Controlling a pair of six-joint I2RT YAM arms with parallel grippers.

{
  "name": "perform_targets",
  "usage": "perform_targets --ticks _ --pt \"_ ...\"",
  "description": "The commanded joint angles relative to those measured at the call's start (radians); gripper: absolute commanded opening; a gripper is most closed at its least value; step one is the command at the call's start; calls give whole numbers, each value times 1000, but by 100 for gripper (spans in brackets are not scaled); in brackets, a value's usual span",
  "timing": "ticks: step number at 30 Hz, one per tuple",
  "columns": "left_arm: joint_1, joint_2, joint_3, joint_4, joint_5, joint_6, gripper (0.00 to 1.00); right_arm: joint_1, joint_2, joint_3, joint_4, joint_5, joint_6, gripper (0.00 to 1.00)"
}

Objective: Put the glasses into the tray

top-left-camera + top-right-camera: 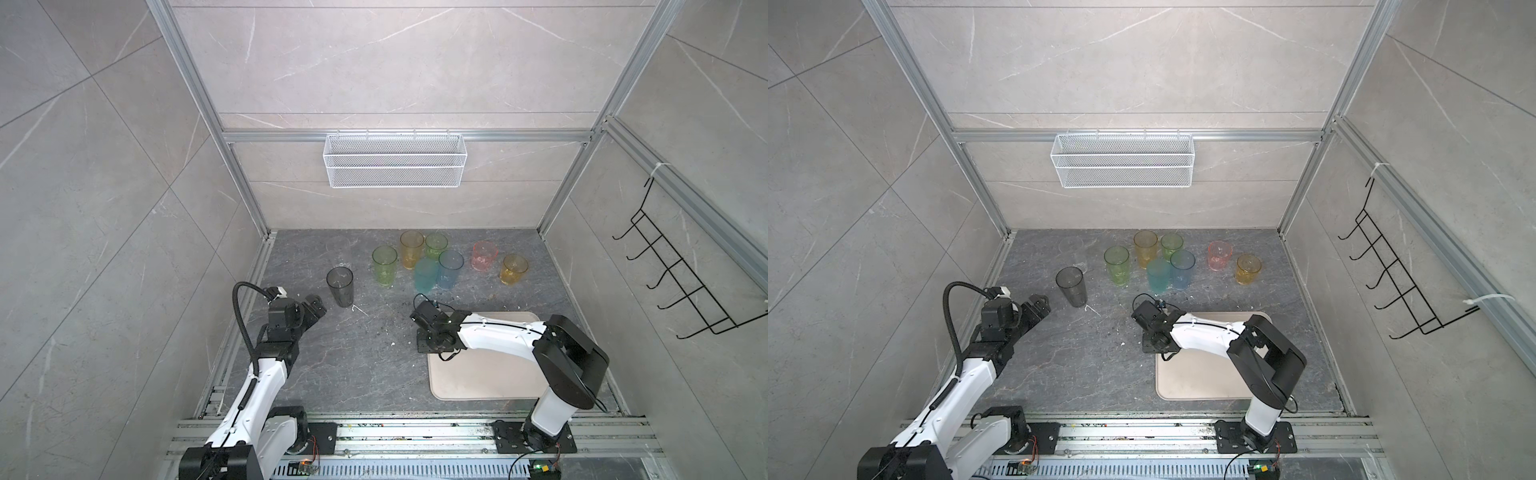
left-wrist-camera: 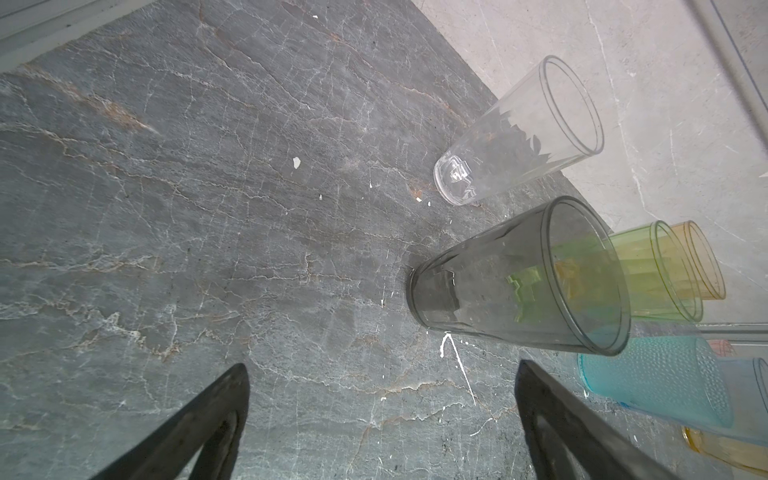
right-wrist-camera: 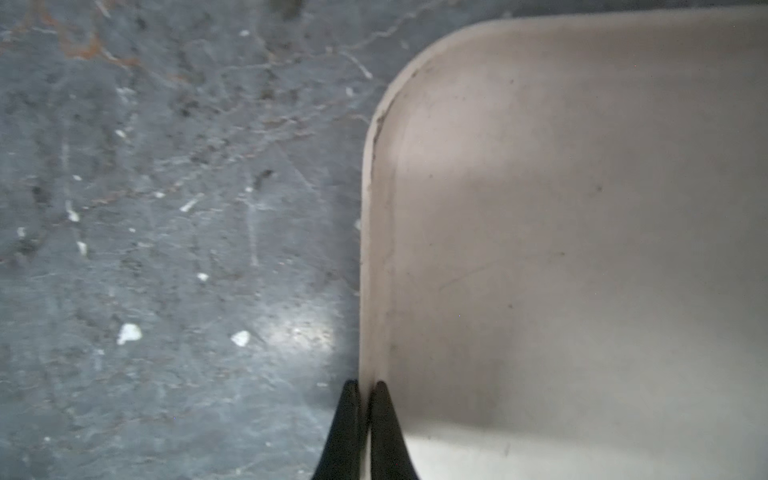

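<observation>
Your left jaws stand spread, the smoky grey glass [image 2: 519, 274] upright on the counter [image 2: 208, 208] just ahead of them and untouched, while your right jaws pinch the rim of the tray [image 3: 582, 208].

Beige tray [image 3: 582, 249] rim inside clamped gripper [image 3: 365, 388]

The glasses are see-through tints: a smoky grey tumbler [image 1: 340, 291], a colourless clear tumbler [image 2: 519, 137], a tall green tumbler [image 1: 384, 266], a short green tumbler [image 1: 435, 245], a tall amber tumbler [image 1: 411, 249], a short amber tumbler [image 1: 513, 269], a dimple-patterned teal tumbler [image 2: 656, 386], a blue tumbler [image 1: 450, 269] and a pink tumbler [image 1: 484, 255]. The tray [image 1: 490, 374] is plain cream-beige on a tabletop [image 1: 353, 365] of dark grey stone veined white and rust. The mesh basket [image 1: 394, 166] is white, the hook rack [image 1: 681, 282] black, and the wall tiles [image 1: 395, 62] pale grey with thin white veins.
</observation>
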Motion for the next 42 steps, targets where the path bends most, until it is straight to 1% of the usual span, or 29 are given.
perform_targets --ticks 1,7,11,12,15,18,21,26,29,31,34,38,39,42 --pt "0 -29 0 -18 21 25 100 29 58 61 104 -84 37 0" --pt "0 -68 -2 -61 25 36 100 55 142 164 139 -124 45 0" --pt "0 -91 2 -94 34 41 100 66 179 211 142 -128 46 1" --pt "0 -95 11 -117 34 46 100 67 185 221 143 -132 46 2" --pt "-1 -103 48 -188 65 40 100 69 194 252 130 -142 38 12" --pt "-2 -109 82 -246 102 26 99 69 174 272 132 -142 10 20" --pt "-2 -111 131 -314 138 34 98 67 126 279 132 -131 -27 36" --pt "-11 -121 201 -416 198 62 95 67 -5 263 144 -91 -122 44" --pt "-31 -140 232 -464 211 57 93 64 -96 244 146 -52 -201 45" --pt "-59 -149 249 -489 204 52 92 61 -158 227 143 -24 -242 45" --pt "-151 -154 275 -519 149 41 90 40 -244 202 138 11 -291 46" --pt "-325 -119 303 -520 39 19 90 2 -330 165 150 53 -349 49" --pt "-377 -99 309 -511 14 14 90 -14 -344 152 157 49 -361 51" --pt "-515 -10 337 -490 -75 1 90 -57 -377 128 161 39 -383 53"
